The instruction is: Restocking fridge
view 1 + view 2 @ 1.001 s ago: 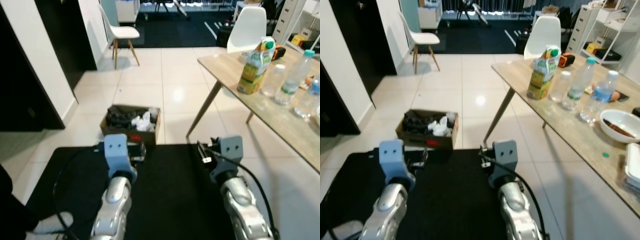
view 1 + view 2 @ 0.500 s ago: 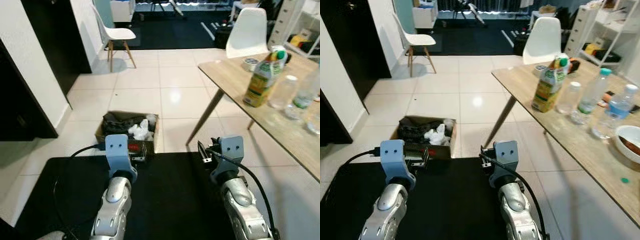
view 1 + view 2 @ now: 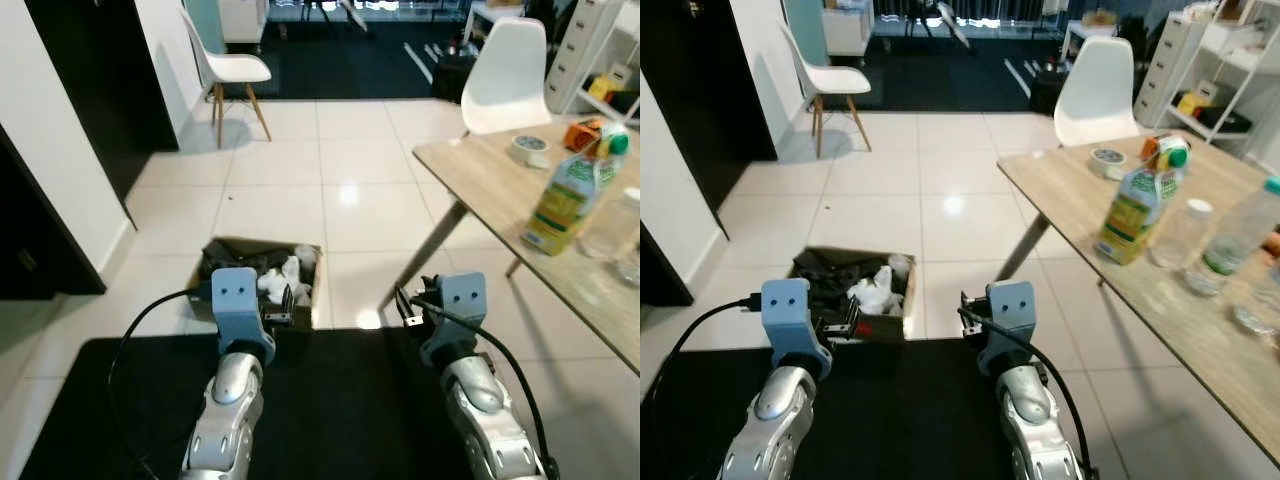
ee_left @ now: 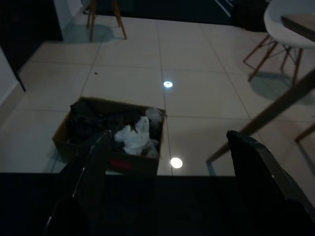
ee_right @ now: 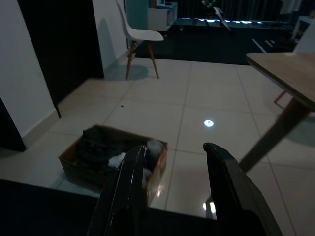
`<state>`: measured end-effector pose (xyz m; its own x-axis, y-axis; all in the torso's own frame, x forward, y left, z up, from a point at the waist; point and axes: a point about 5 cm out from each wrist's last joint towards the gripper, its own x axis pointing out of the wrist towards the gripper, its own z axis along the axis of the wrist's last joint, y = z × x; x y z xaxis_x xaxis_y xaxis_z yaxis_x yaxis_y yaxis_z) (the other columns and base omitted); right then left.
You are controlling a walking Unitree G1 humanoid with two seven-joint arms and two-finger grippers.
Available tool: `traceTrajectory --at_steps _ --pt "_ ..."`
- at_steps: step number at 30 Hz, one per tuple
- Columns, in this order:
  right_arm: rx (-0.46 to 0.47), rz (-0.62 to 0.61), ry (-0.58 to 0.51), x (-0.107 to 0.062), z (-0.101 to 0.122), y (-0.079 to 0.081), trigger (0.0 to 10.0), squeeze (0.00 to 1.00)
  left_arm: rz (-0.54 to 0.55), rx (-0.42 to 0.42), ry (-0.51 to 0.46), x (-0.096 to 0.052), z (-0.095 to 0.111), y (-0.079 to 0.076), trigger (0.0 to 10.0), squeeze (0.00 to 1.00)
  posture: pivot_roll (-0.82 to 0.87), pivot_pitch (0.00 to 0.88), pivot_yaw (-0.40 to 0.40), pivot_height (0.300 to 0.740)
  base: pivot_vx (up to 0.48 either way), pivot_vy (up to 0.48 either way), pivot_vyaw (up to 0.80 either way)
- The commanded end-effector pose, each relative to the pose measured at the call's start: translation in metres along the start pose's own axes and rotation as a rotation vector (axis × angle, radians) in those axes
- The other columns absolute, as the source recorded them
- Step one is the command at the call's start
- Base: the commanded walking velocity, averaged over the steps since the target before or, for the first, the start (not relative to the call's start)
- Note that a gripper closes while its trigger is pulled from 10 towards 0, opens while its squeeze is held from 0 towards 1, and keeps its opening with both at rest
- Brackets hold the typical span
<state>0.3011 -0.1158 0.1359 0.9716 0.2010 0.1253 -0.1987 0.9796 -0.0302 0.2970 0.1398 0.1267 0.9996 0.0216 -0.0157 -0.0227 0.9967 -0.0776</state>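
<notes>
A green and yellow juice carton point(image 3: 1137, 200) stands on the wooden table point(image 3: 1090, 195) to my right, with clear water bottles point(image 3: 1230, 238) beside it. My left arm point(image 3: 233, 305) and right arm point(image 3: 455, 310) are held low in front of me over a black mat point(image 3: 320, 400), well short of the table. In the left wrist view my left gripper point(image 4: 172, 167) is open with nothing between its fingers point(image 4: 96, 164). My right gripper point(image 5: 177, 177) is open and holds nothing too.
An open cardboard box point(image 3: 258, 268) of dark and white stuff sits on the tiled floor just past the mat. A roll of tape point(image 3: 1106, 160) lies on the table. White chairs stand at the table's far end point(image 3: 507, 75) and at the back left point(image 3: 228, 65). Dark doorway on the left.
The whole picture has shifted: the table and its bottles have slid toward the right edge, so the camera has moved. Both arms keep the same pose.
</notes>
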Motion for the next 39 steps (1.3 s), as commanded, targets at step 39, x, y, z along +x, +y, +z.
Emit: traceTrajectory --at_steps 39 --pt "0.019 -0.063 0.026 -0.0022 -0.0051 -0.0143 10.0 0.00 -0.035 0.014 0.034 -0.0037 -0.0057 -0.0064 10.0 0.00 -0.11 0.118 0.016 0.740 0.294 -0.080 0.00"
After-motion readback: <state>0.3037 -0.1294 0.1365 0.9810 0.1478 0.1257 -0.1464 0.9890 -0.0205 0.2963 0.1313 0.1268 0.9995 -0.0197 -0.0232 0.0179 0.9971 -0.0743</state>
